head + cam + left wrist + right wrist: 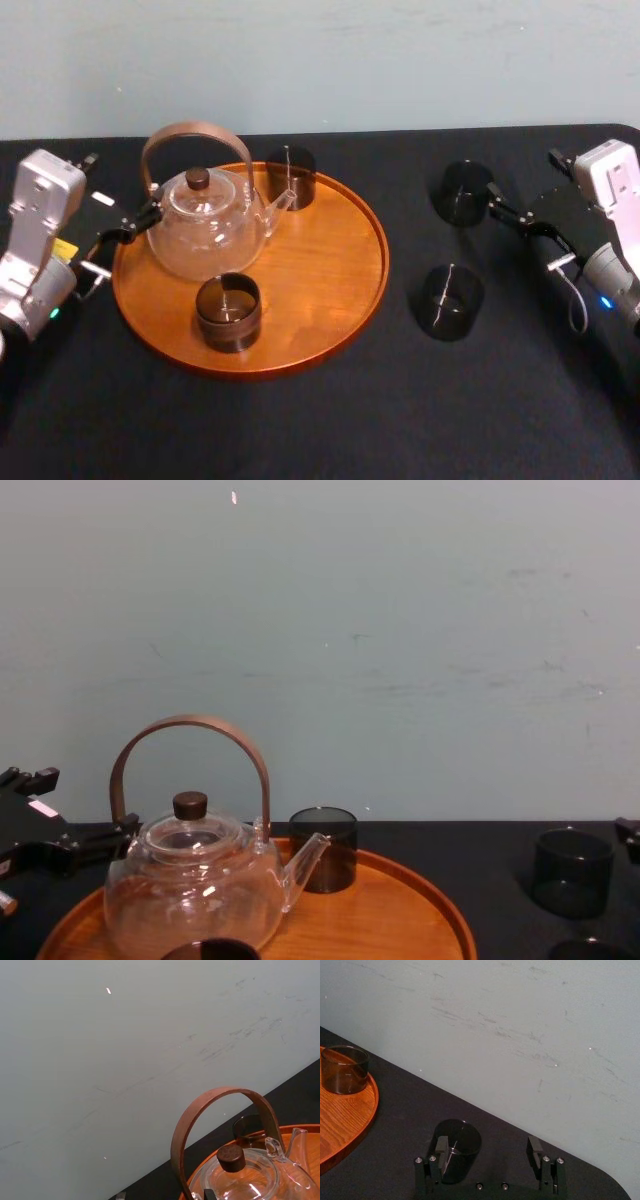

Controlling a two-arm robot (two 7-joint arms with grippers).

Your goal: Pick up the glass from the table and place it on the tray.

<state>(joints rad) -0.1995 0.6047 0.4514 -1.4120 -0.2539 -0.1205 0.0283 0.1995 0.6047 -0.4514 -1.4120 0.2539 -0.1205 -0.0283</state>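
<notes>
In the head view the tray [330, 260] sits left of centre on the table [320, 430] and carries a teapot [205, 235], a rear glass [290, 177] and a front glass [228, 312]. The glass [462, 192] closest to the right gripper [508, 212] stands on the table well to the right of the tray, with a second glass [450, 302] nearer the robot. The left gripper [128, 228] hangs at the tray's left edge beside the teapot, and it is open. The left wrist view looks past the teapot's handle [225, 1092] at close range. In the right wrist view the right gripper's fingers [534, 1150] are spread wide and hold nothing, and the glass lies just beyond them, in line with one finger instead of the gap. A straight advance would probably tip it or shove it away. In the chest view the glass stands upright and apart from the tray; a low carry could catch the raised edge, and a hasty set-down could strike the spout [308, 856]
</notes>
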